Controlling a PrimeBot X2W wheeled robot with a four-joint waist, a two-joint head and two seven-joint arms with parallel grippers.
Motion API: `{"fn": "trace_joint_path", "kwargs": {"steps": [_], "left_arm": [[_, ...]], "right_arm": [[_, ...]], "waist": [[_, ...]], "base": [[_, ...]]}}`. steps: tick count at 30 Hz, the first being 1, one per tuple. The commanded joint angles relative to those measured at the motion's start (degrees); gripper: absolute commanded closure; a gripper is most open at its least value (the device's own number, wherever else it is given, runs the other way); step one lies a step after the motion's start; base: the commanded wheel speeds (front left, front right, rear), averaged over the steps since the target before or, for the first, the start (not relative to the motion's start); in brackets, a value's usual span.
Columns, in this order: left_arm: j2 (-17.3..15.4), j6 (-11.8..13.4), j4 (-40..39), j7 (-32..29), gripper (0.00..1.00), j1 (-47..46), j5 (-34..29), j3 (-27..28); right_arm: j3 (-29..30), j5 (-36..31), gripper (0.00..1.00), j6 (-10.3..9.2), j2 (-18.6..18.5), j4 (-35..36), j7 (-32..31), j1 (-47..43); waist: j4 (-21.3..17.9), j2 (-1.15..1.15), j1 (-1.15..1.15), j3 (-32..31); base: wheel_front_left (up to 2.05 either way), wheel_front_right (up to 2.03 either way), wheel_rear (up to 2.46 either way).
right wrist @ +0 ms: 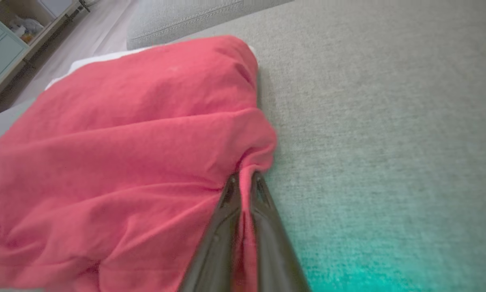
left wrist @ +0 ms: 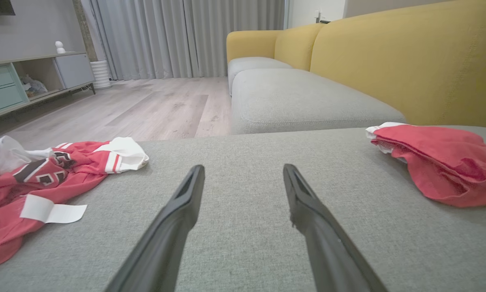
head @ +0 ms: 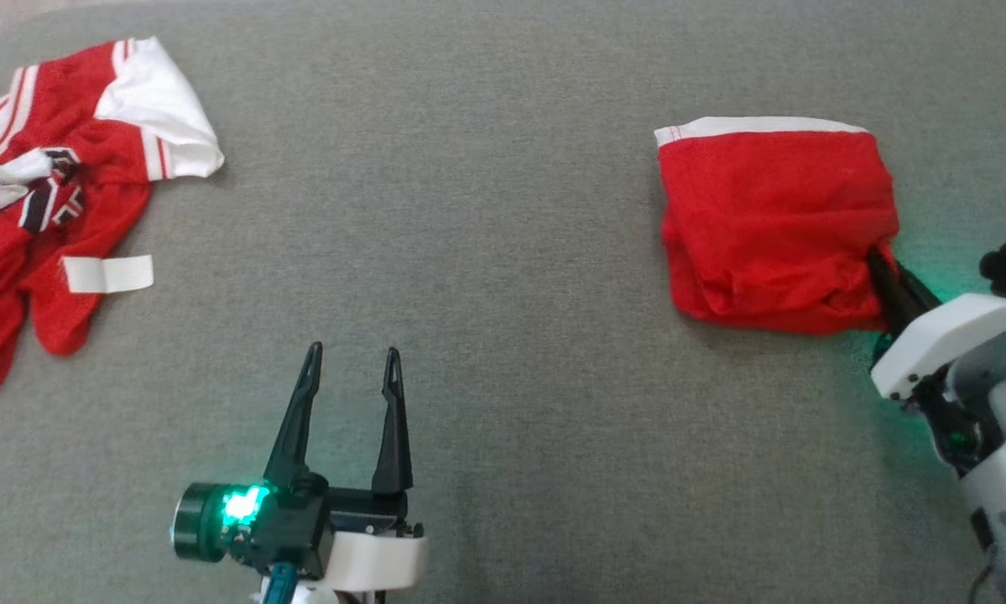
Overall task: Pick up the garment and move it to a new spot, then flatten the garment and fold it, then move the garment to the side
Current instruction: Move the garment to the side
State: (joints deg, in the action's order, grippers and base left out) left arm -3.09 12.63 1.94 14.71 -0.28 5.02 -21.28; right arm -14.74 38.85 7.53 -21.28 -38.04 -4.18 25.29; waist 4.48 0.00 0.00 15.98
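Garment: folded red garment lies flat at the right of the grey cushion.
Right gripper: clamped on its near-right corner, cloth pinched between the fingers.
Left gripper: spread wide, empty, well apart.
Jersey: crumpled, far left.

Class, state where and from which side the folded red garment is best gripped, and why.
Grip the folded red garment at its near right corner, coming low from the right: the layers bunch there, so one pinch likely catches all. The right gripper pinches there.
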Motion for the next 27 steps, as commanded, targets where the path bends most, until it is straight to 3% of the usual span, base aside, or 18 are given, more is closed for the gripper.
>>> {"fn": "trace_joint_path", "kwargs": {"steps": [1,14,21,23,26,27], "left_arm": [[0.2,0.3,-1.8,0.3,0.00,-1.6,-0.1,1.4],[0.2,-1.6,-2.1,0.3,0.00,-7.1,-2.5,2.0],[0.2,-2.5,-1.7,0.3,0.00,-10.5,-3.5,2.1],[0.2,-2.5,-1.3,0.3,0.00,-10.8,-3.2,2.1],[0.2,-2.5,-0.7,0.3,0.00,-10.6,-2.6,1.7],[0.2,-2.3,-0.5,0.3,0.00,-10.2,-2.2,1.6]], "right_arm": [[-1.0,0.2,1.00,-0.04,-2.6,0.3,0.9,0.4],[2.9,-2.0,1.00,-0.04,-19.5,-4.8,0.8,7.2],[8.5,-6.5,1.00,-0.04,-23.1,-10.8,3.3,10.1],[10.2,-9.6,0.00,-0.04,-23.0,-12.8,5.8,11.0],[13.0,-15.0,0.00,-0.04,-21.6,-15.5,10.5,12.4],[14.6,-18.0,0.00,-0.04,-19.4,-16.5,13.0,13.0]], "waist": [[-0.9,0.00,0.00,0.5],[-9.4,0.00,0.00,9.6],[-10.2,0.00,0.00,12.9],[-10.1,0.00,0.00,12.6],[-9.6,0.00,0.00,10.8],[-9.2,0.00,0.00,8.9]], "base": [[0.00,0.00,0.00],[0.00,0.00,0.00],[0.00,0.00,0.00],[0.00,0.00,0.00],[0.00,0.00,0.00],[0.00,0.00,0.00]]}}
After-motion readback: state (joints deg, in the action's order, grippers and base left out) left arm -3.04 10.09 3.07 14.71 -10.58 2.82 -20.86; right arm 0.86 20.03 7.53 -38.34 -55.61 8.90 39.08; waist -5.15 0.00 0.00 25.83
